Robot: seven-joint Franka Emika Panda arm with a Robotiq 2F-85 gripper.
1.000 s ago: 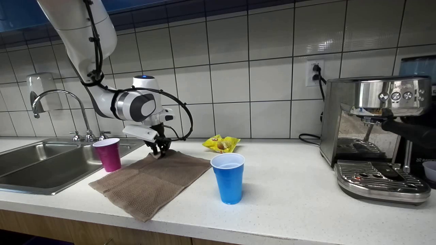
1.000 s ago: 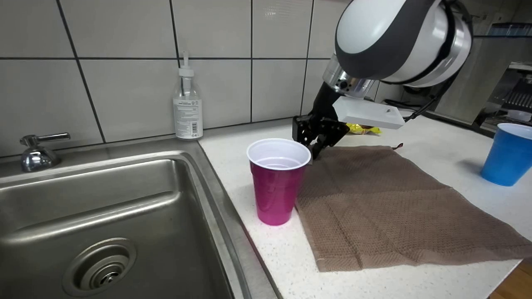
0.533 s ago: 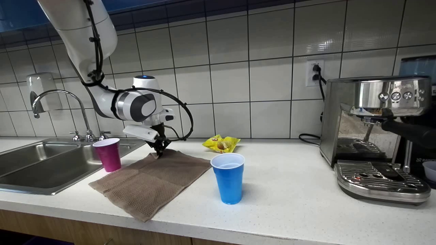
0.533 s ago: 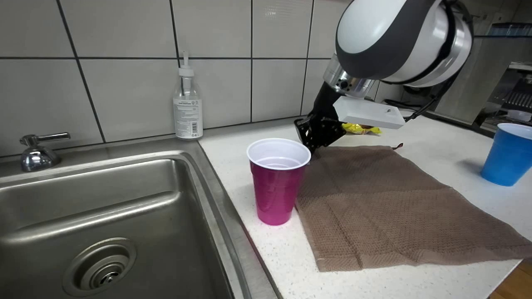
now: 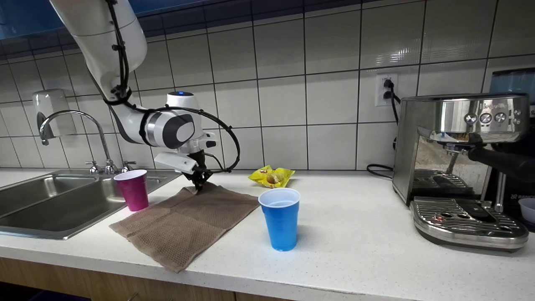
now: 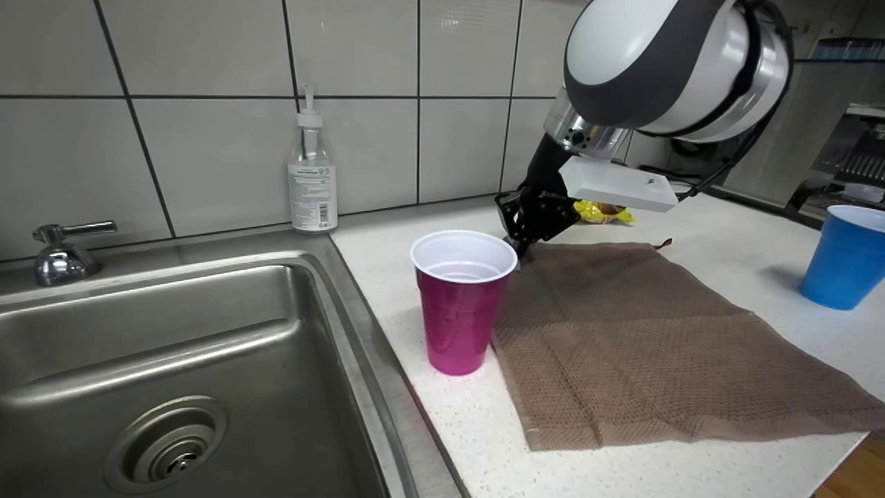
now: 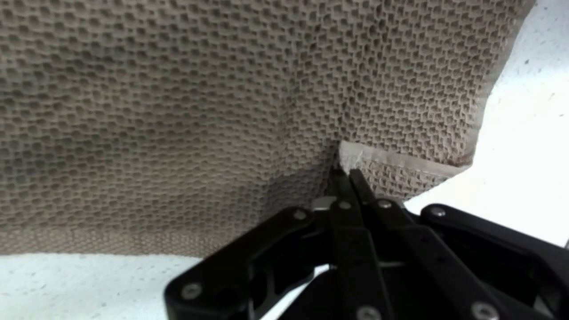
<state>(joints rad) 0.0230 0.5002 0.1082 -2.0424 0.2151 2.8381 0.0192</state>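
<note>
A brown waffle-weave towel [image 5: 190,223] lies spread on the counter, seen in both exterior views and filling much of the wrist view. My gripper [image 7: 348,176] is shut on a pinched bit of the towel's back edge, where the cloth bunches into folds and a hemmed corner [image 7: 382,158] turns over beside the fingertips. From outside, the gripper [image 5: 198,187] points down at the back left part of the towel. A magenta cup [image 6: 460,318] stands upright close by, between the towel and the sink, partly hiding the fingertips in that exterior view.
A blue cup [image 5: 281,221] stands right of the towel, and a yellow snack packet [image 5: 271,177] lies behind it. The steel sink [image 6: 346,360] borders the counter on the left. A pump bottle [image 6: 312,180] stands by the wall. An espresso machine [image 5: 459,167] is far right.
The gripper's jaws have come together on the towel. Since then the arm has shifted slightly right, and the towel's gripped edge has hardly moved.
</note>
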